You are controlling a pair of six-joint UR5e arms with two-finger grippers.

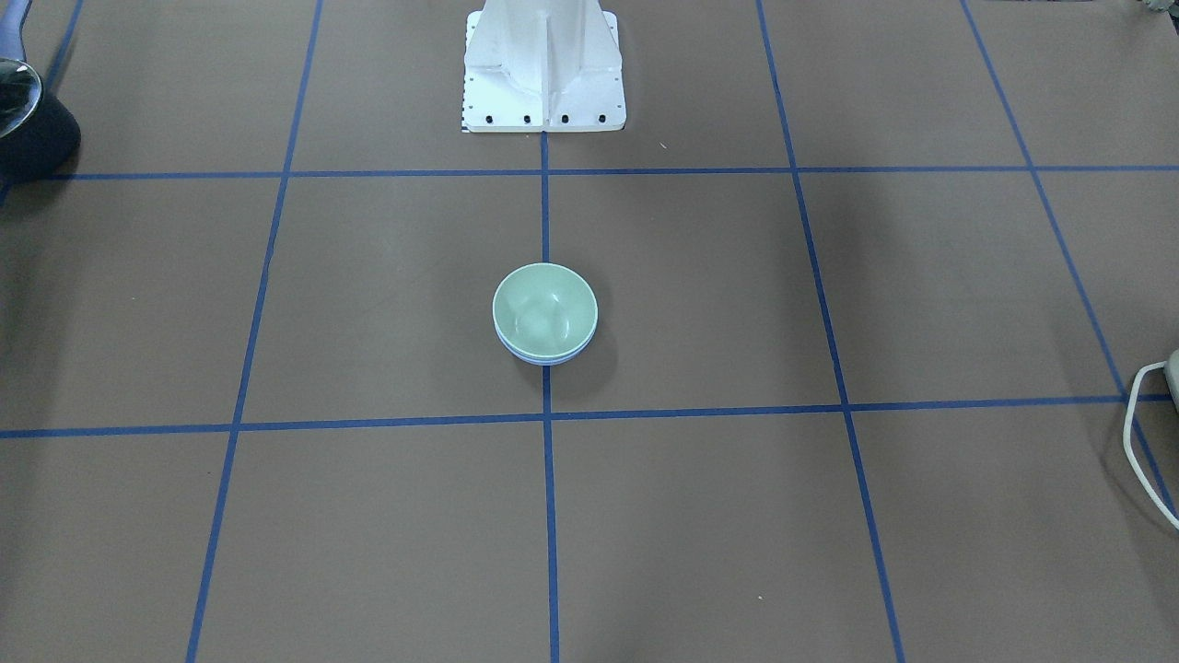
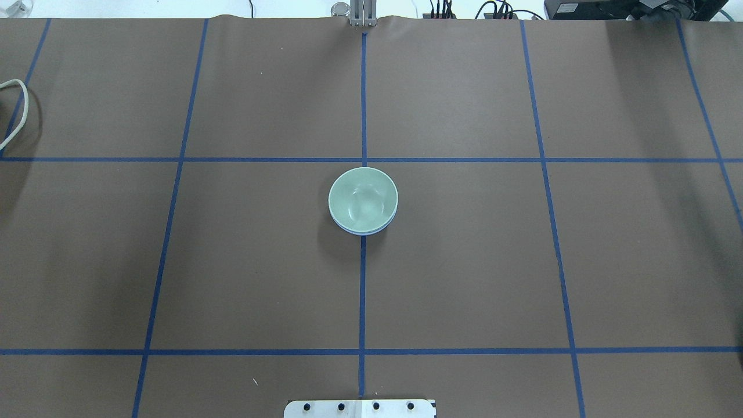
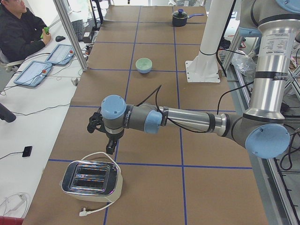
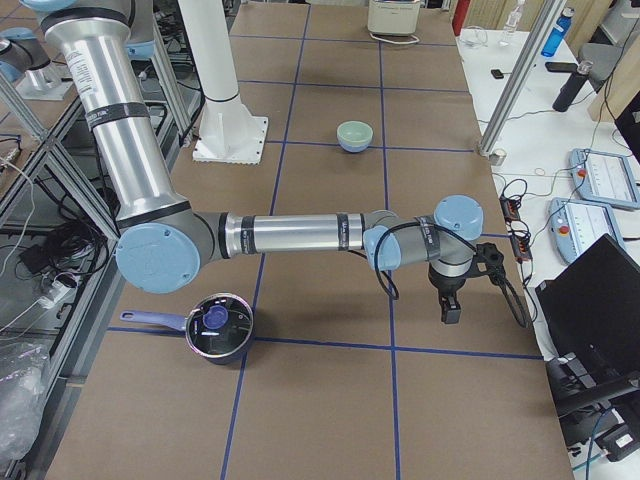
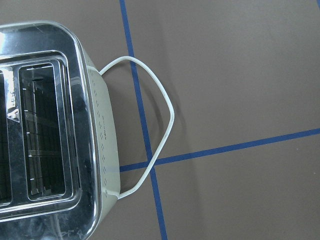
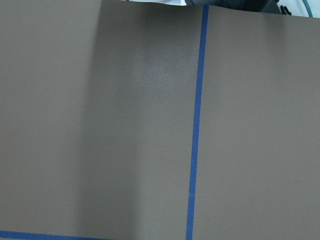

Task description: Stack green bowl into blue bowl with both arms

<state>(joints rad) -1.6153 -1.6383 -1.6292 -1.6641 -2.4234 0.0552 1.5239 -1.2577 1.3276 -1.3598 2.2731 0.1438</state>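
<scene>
Left end effector (image 3: 109, 148) hangs near toaster (image 3: 91, 180); pot (image 4: 220, 328) near right arm (image 4: 300, 235).

A white pedestal (image 1: 543, 69) stands by one long edge of the brown table (image 2: 464, 261), which is gridded with blue tape lines (image 2: 362, 290). Toward one end from the pedestal sits a chrome two-slot toaster (image 3: 91, 182), its white cord (image 5: 162, 115) looped beside it. Toward the other end is a dark lidded saucepan (image 4: 218, 327). Across from the pedestal sits a person in black (image 3: 18, 30).

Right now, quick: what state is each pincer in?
Left pincer: cannot be told, it shows only in a side view.
Right pincer: cannot be told, for the same reason.
</scene>
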